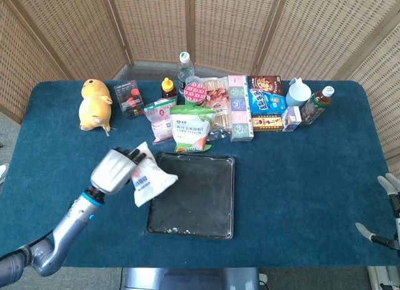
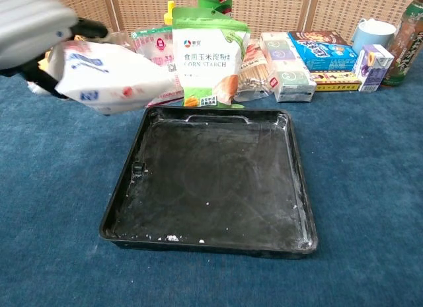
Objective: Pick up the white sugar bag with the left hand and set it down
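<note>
The table [image 1: 312, 177], covered in blue cloth, carries a black tray [image 1: 206, 202] near its front middle and a row of groceries along the back. The left arm [image 1: 62, 230] reaches up from the lower left corner of the head view, rising toward the tray's left side, with the left hand [image 1: 114, 170] lifted above the cloth just left of the tray. In the head view the back of the hand faces the camera and its dark fingers [image 1: 134, 156] curl over the top of the sugar bag [image 1: 150, 182], gripping it. The bag hangs in the air, tilted, with its lower corner over the tray's left rim; nothing shows it touching the tray or the cloth. In the chest view the hand [image 2: 30, 16] fills the upper left corner, blurred, and the bag [image 2: 106, 72] juts out to the right of it, white with blue and pink print, puffed and creased, held clear above the cloth left of the tray [image 2: 211, 188]. Just behind it stands a green starch pouch [image 2: 205, 55]. The right hand [image 1: 384, 205] shows only at the right edge of the head view, its fingers spread wide open. A yellow plush toy [image 1: 94, 104] sits at the far left.
</note>
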